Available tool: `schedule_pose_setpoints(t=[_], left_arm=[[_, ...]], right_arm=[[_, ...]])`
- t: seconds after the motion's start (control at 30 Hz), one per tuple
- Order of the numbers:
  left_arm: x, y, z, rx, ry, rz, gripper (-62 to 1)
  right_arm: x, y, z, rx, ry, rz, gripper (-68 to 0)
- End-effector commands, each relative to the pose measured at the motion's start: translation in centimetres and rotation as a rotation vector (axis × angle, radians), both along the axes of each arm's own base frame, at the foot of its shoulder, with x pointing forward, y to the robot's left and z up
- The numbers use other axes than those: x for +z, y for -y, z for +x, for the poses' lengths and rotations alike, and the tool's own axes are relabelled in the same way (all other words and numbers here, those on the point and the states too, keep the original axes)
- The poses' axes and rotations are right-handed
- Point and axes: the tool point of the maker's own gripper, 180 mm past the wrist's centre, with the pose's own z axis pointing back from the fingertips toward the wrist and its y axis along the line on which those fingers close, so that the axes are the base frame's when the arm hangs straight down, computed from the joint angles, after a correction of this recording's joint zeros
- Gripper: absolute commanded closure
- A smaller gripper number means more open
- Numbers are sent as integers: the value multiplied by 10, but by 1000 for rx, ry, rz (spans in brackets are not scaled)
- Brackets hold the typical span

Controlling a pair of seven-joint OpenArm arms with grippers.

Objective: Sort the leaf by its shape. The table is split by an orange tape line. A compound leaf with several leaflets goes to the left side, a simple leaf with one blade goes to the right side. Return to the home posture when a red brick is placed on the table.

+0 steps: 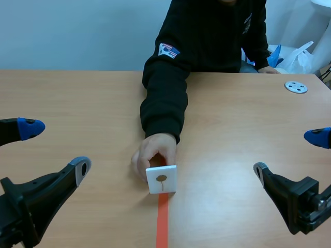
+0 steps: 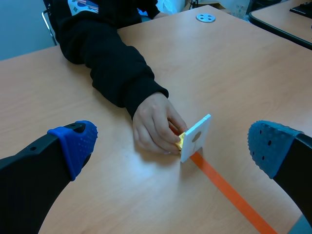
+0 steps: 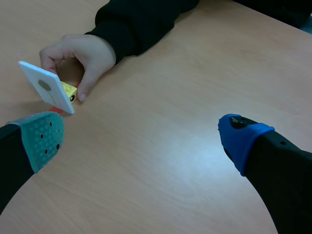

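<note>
where tape (image 1: 163, 223) ends, hand (image 1: 153, 155) props card (image 1: 161, 179) (upright)

One card (image 1: 161, 179); one yellow block (image 3: 68, 91); one hand (image 1: 151, 153); one metal disc (image 1: 296, 87); one table (image 1: 67, 98); two grippers, the left gripper (image 1: 56, 148) and the right gripper (image 1: 288, 153).

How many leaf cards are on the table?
1: the leaf card stands upright at the far end of the tape line, the person's hand right behind it. No other visible.
</note>
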Motion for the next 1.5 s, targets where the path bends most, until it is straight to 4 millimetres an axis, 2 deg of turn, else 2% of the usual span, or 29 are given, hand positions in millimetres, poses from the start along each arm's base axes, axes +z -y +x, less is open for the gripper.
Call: schedule_pose_setpoints(t=[0.0, 0.1, 0.4, 0.63, 0.9, 1.17, 1.47], left_arm=[[6, 2, 1, 0, 17, -21, -623], [2, 2, 1, -2, 1, -4, -623], [-27, 4, -7, -49, -79, 70, -623], [-59, 9, -1, -86, -119, 88, -623], [-96, 19, 14, -133, -124, 88, -623], [-126, 45, 31, -198, -115, 76, -623], [-144, 100, 46, -290, -94, 38, -623]], right_arm=[[11, -3, 5, 5, 39, 16, -679], [11, -3, 5, 5, 39, 16, -679], [11, -3, 5, 5, 39, 16, -679], [11, -3, 5, 5, 38, 16, -679], [11, -3, 5, 5, 39, 16, -679], [11, -3, 5, 5, 39, 16, -679], [11, -3, 5, 5, 39, 16, -679]])
